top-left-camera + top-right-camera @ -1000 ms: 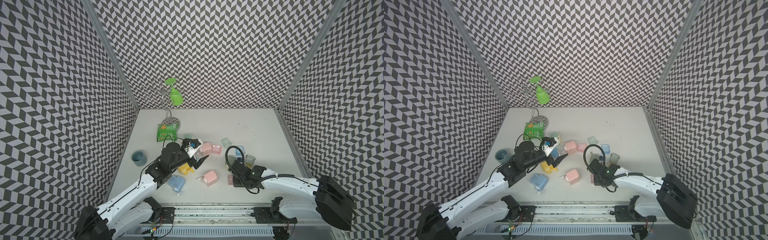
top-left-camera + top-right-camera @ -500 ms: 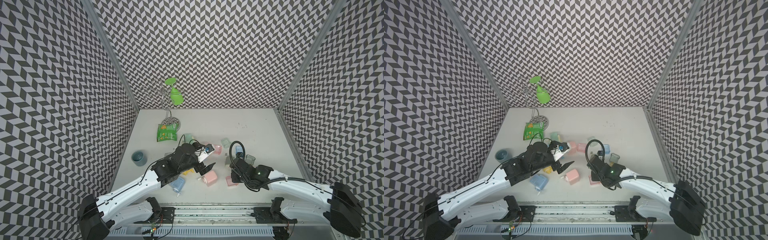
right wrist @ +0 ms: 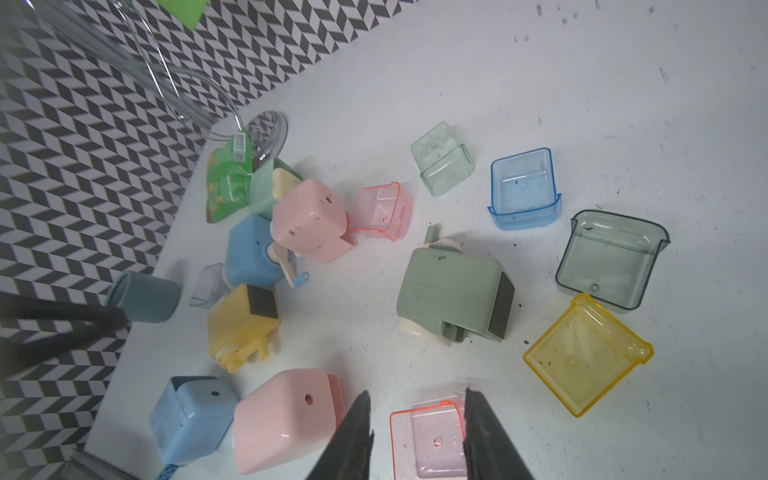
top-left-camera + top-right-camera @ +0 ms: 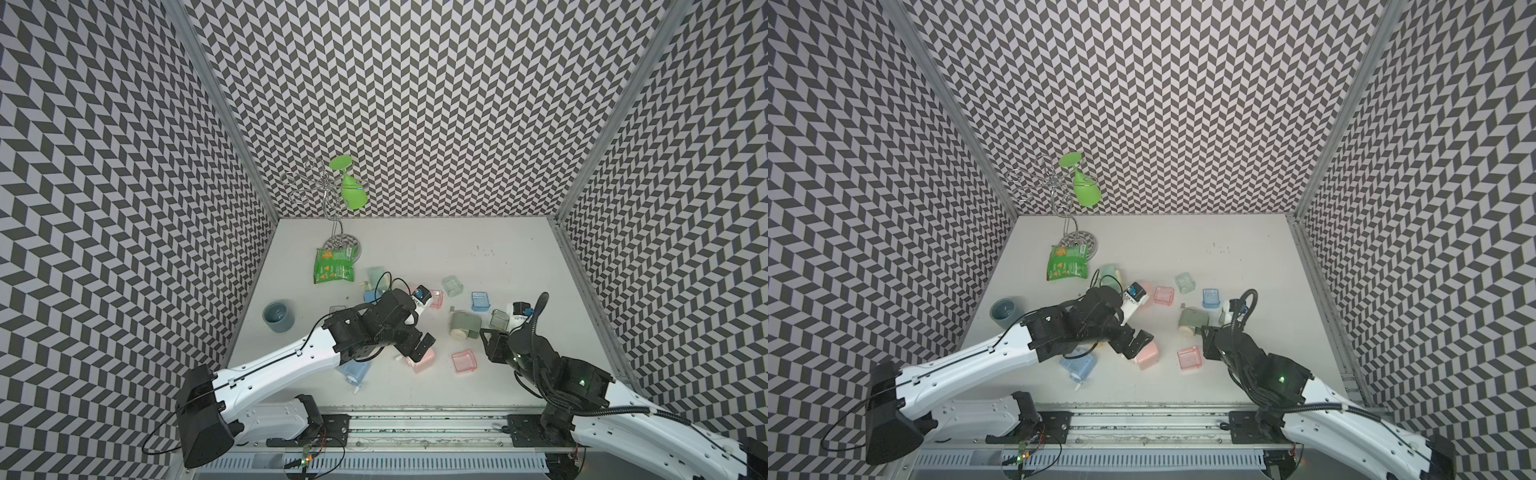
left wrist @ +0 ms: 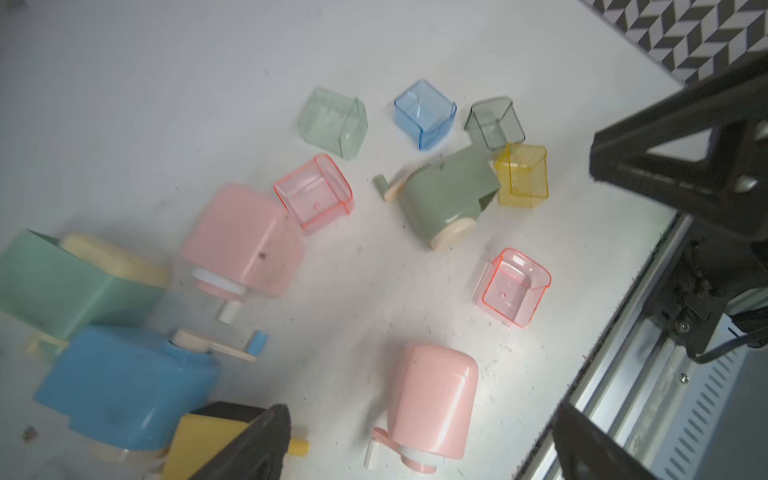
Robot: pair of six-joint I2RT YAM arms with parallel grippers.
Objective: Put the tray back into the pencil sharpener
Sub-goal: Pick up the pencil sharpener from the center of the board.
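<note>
Our right gripper (image 3: 415, 392) stands part-open to the right of the pink tray (image 3: 432, 440), not clamping it. Our left gripper (image 4: 419, 348) gapes empty above the pink sharpener (image 5: 432, 395). The tray lies mouth-up near the front edge of the table (image 4: 415, 388), with bare surface around it.

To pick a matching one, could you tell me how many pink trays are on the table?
2. One pink tray lies near the front, by the right tool; a second pink tray lies farther back, beside a pink sharpener. The arms may hide more.
</note>
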